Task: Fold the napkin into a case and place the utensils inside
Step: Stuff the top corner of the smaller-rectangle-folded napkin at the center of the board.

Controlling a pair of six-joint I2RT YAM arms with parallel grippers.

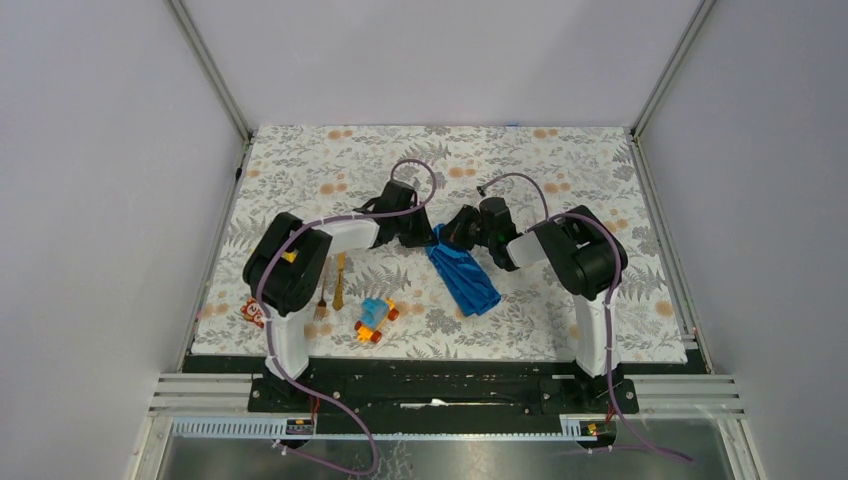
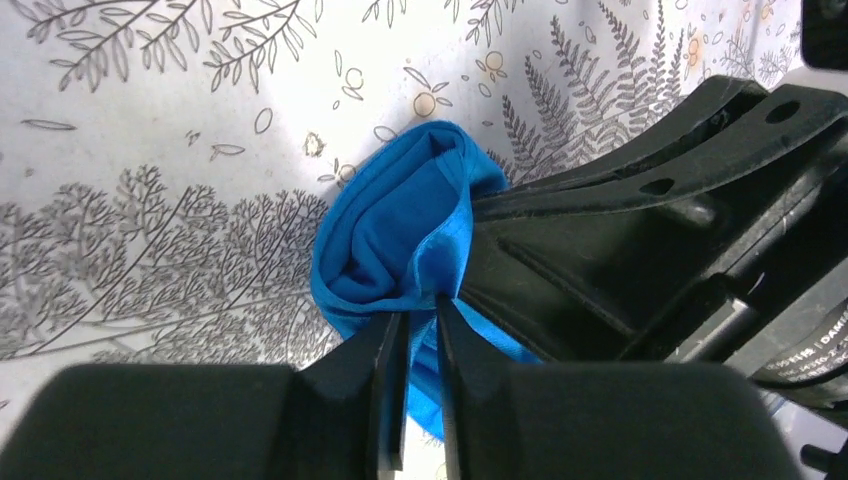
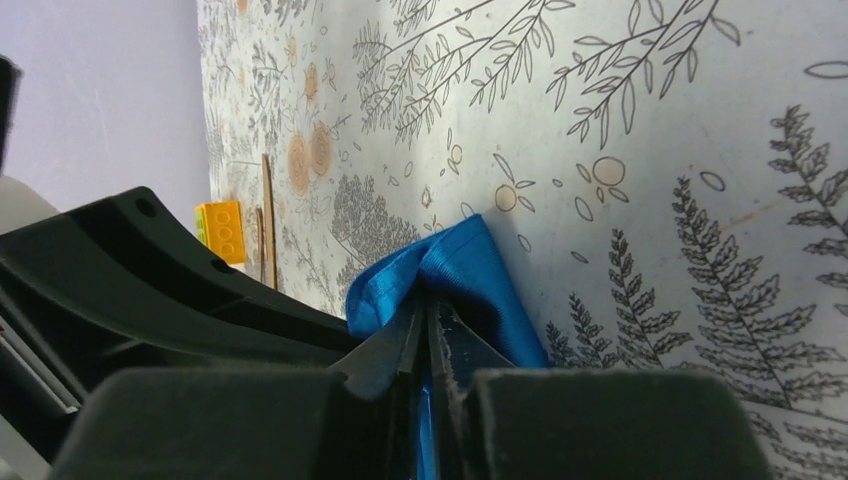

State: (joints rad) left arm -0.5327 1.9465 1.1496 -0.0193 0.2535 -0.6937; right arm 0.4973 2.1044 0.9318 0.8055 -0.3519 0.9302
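Observation:
The blue napkin (image 1: 466,282) lies bunched into a long crumpled strip in the middle of the floral mat, its far end raised between both grippers. My left gripper (image 1: 424,236) meets it from the left. In the left wrist view its narrow jaws (image 2: 420,318) pinch a fold of the napkin (image 2: 395,225). My right gripper (image 1: 456,233) comes in from the right, and its jaws (image 3: 428,322) are pressed together on the napkin's edge (image 3: 470,270). The golden fork (image 1: 322,293) and knife (image 1: 340,279) lie side by side near the left arm, apart from the cloth.
A blue-and-orange toy car (image 1: 375,319) sits near the front of the mat, just left of the napkin's near end. A red patterned block (image 1: 252,312) lies at the mat's front left edge. A yellow block (image 3: 222,230) shows in the right wrist view.

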